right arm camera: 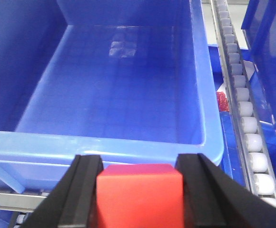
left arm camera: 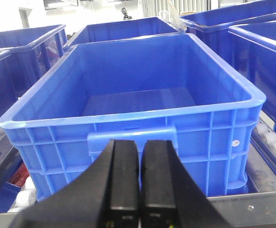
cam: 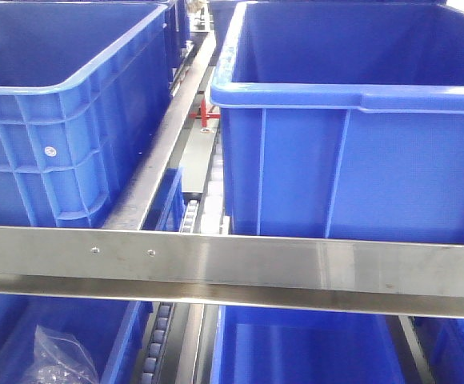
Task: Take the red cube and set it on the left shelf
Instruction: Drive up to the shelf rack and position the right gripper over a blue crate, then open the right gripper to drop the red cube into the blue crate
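In the right wrist view my right gripper [right arm camera: 139,164] is shut on the red cube [right arm camera: 140,197], held between its two black fingers just in front of the near rim of an empty blue crate [right arm camera: 128,142] on the shelf. In the left wrist view my left gripper [left arm camera: 139,142] is shut and empty, in front of the near wall of another empty blue crate [left arm camera: 128,123]. The front view shows the shelf's steel front rail [cam: 232,264] with two blue crates [cam: 56,96] behind it. Neither gripper nor the cube shows in the front view.
White roller tracks [right arm camera: 245,118] run beside the crate in the right wrist view, with a small red thing [right arm camera: 222,100] lying next to them. More blue crates [left arm camera: 261,42] stand around. A lower tier holds crates and a clear plastic bag [cam: 60,356].
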